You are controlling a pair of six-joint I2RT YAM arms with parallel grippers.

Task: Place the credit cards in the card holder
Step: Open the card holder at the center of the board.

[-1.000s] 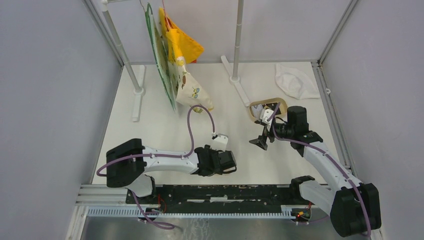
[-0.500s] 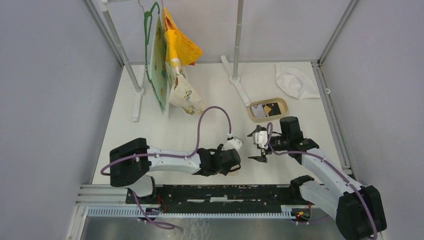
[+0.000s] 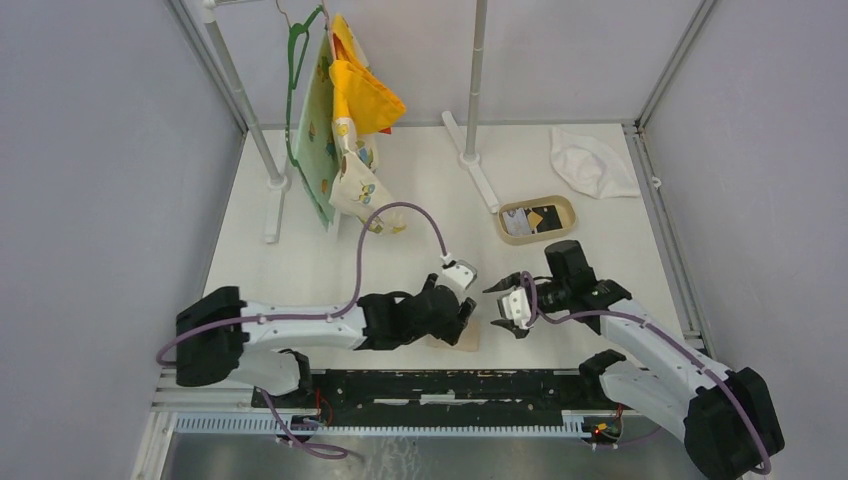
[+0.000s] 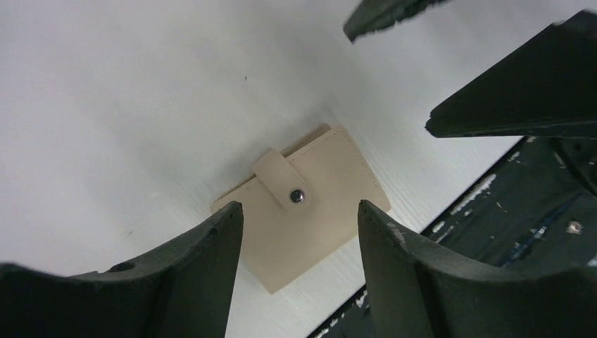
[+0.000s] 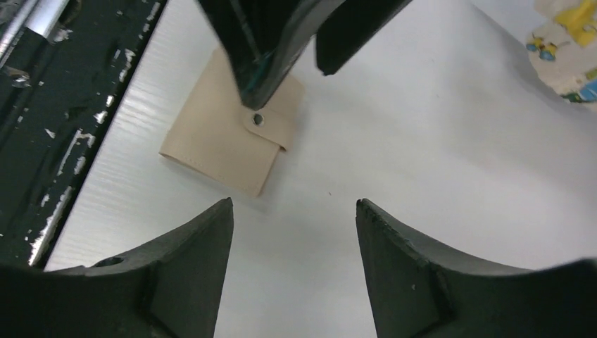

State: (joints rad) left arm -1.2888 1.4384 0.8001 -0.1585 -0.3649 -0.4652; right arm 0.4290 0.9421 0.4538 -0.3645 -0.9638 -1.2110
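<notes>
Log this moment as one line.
card holder: snapped shut | left gripper: open over it | right gripper: open, empty | credit cards: in oval tray

So the left arm [image 3: 300, 325] is stretched out low and long, running from its base on the left across toward the middle. The left end effector [image 3: 463, 317] points right and tips down at the tabletop [image 3: 300, 260], jaws spread wide. Its wrist view shows both dark fingers [image 4: 197, 274] well apart, gripping nothing.

The right arm [image 3: 650, 345] comes up from the near right corner, bends at the elbow and reaches left. So the right end effector [image 3: 506, 306] points back at the other one, also angled down. Its fingers [image 5: 183, 274] are parted too and hold nothing. The two end effectors sit nose to nose, near each other but not touching.
</notes>
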